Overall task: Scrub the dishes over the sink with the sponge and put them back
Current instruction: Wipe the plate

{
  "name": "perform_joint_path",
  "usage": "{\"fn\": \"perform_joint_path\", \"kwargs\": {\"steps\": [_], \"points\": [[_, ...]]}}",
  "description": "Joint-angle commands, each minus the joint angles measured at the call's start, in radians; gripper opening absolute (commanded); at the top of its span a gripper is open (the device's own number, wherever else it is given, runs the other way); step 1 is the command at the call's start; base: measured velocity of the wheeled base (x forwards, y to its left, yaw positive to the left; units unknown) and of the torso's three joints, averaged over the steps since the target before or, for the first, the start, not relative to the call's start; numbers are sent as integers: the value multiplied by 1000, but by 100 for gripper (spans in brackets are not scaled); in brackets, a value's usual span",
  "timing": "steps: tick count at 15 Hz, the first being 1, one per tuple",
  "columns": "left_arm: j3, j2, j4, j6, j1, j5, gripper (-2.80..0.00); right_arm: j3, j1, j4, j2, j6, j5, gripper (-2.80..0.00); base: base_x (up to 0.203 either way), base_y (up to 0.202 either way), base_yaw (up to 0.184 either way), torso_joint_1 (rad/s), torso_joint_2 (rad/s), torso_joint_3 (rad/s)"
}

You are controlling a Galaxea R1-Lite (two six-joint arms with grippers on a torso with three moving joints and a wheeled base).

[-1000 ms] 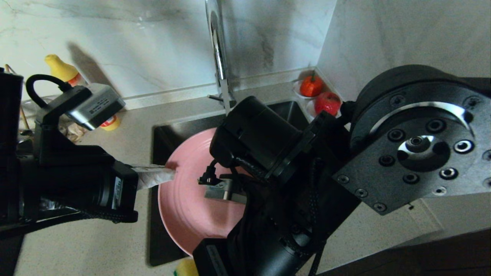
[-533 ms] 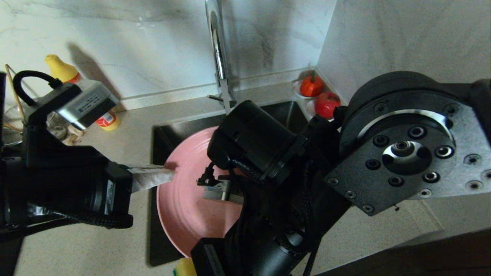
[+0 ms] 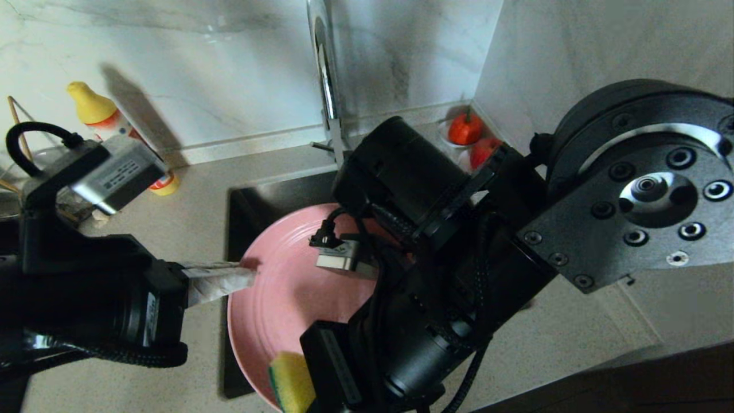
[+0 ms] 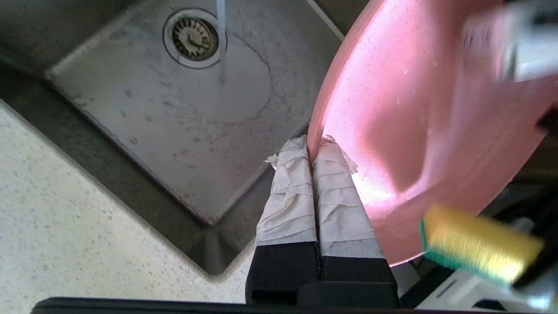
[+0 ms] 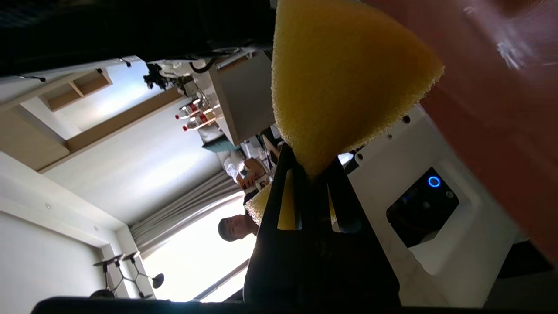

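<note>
The pink plate (image 3: 281, 304) hangs tilted over the sink (image 3: 252, 201), with my left gripper (image 3: 249, 274) shut on its left rim. In the left wrist view the taped fingers (image 4: 287, 196) pinch the plate's (image 4: 414, 109) edge above the sink's floor (image 4: 174, 122) and drain (image 4: 194, 38). My right gripper (image 5: 311, 168) is shut on the yellow sponge (image 5: 344, 74), which sits at the plate's near edge (image 3: 291, 381). Its green layer (image 4: 477, 248) faces the plate. The right arm covers the plate's right half. The teal bowl is out of view.
The chrome tap (image 3: 327, 74) rises behind the sink. A yellow-capped bottle (image 3: 94, 112) stands on the counter at the back left. Red fruit on saucers (image 3: 464, 129) sit in the back right corner by the marble wall. Speckled counter (image 3: 126, 367) surrounds the sink.
The plate and my left gripper have drifted toward me and a little left. My right arm has swung back and up, and the sponge shows more fully at the plate's near edge.
</note>
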Motion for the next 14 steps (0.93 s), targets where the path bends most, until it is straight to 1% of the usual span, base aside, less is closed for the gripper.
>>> {"fn": "perform_joint_path", "kwargs": {"steps": [1,8,14], "points": [[8,-11,1,0,-3,-1,-280,1,-15,-9,-24,3,3,-280,0,0,0,0,0,0],[11,-33,1,-9,-9,-5,-280,2,-68,-18,-3,3,5,-280,0,0,0,0,0,0],[21,-29,-1,-8,-8,-4,-280,2,-76,-11,-40,5,3,-280,0,0,0,0,0,0]]}}
